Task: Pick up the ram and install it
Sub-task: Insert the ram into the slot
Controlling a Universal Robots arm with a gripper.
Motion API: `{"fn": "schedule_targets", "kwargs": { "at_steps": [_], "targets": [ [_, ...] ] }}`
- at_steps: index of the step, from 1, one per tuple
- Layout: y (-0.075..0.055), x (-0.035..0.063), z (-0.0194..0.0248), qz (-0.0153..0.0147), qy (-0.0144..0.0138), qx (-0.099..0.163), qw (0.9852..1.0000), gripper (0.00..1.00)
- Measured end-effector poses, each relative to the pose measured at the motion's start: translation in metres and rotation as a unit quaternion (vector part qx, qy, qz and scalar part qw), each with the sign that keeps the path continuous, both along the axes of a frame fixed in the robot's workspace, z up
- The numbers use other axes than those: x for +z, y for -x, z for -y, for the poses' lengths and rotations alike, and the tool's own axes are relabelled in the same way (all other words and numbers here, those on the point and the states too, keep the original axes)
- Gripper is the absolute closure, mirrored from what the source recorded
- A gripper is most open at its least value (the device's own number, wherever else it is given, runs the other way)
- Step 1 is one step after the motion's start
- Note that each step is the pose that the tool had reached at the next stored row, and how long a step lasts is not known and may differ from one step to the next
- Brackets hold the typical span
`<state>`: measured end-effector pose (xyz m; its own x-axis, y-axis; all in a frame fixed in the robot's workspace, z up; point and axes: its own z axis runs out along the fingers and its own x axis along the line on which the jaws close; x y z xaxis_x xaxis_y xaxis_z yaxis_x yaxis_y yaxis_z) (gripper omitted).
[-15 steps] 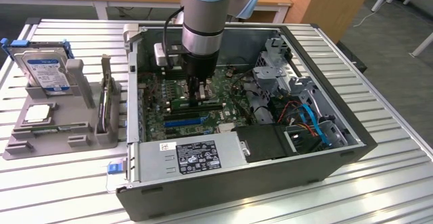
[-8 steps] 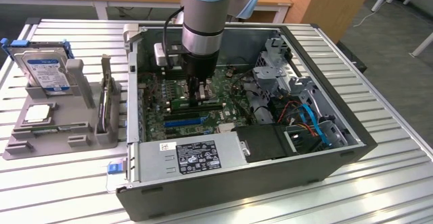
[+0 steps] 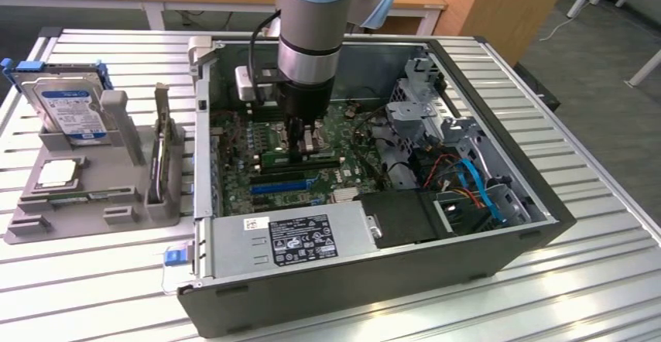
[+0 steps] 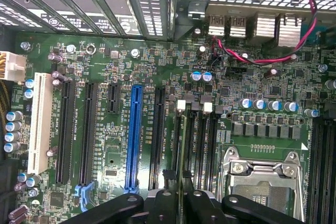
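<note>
My gripper [image 3: 306, 145] reaches straight down into the open computer case [image 3: 516, 237], over the motherboard [image 3: 309, 183]. It is shut on the ram [image 3: 299, 157], a thin green stick that lies along the memory slots beside the processor socket. In the wrist view the ram [image 4: 181, 145] shows edge-on as a narrow green line. It runs from between the black fingers [image 4: 167, 200] toward the white slot clips [image 4: 181, 105]. My gripper [image 4: 182, 196] holds it near the middle, right over a memory slot. Whether the stick is seated I cannot tell.
On the exterior view's left, a grey fixture [image 3: 62, 218] holds a hard drive [image 3: 70, 110], an upright card with a bracket [image 3: 160, 156] and a processor chip [image 3: 57, 173]. Inside the case are the power supply [image 3: 299, 237], drive cage [image 3: 434, 102], orange and blue cables [image 3: 475, 187] and a blue slot [image 4: 134, 135].
</note>
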<state>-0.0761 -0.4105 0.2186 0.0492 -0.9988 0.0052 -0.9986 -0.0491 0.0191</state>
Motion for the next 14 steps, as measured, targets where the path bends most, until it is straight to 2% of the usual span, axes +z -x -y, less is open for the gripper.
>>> {"fn": "schedule_targets", "kwargs": {
  "at_steps": [2,14],
  "targets": [
    [0.0,0.0001,0.0011,-0.0001,0.0002,0.0,1.0,0.86],
    [0.0,-0.0006,0.0013,-0.0001,0.0001,0.0,1.0,0.86]
  ]
}}
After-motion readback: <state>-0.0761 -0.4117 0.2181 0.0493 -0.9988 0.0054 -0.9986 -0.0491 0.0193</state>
